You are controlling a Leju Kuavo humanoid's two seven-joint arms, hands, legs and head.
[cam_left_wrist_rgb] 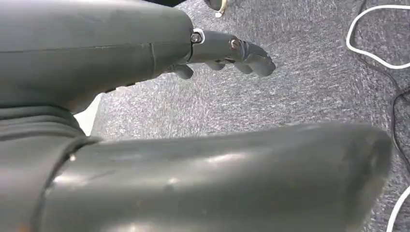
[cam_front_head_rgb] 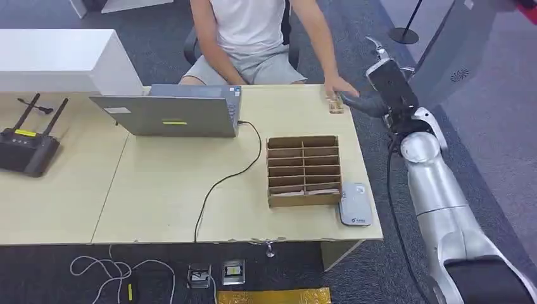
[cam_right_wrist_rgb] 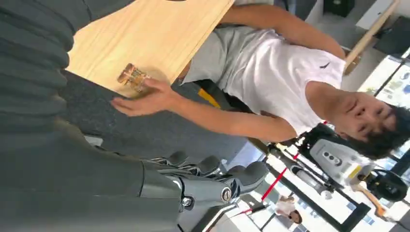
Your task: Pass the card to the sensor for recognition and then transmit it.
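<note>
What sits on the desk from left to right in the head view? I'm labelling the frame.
Router → laptop → black cable → cardboard organizer → white card sensor.

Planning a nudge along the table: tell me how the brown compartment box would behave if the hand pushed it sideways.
The compartment box looks like thin cardboard, so it is probably light and would slide easily on the smooth table. It sits low and wide, so tipping seems unlikely. Its thin dividers may flex under a firm push, and it would likely bump the white sensor beside it.
</note>
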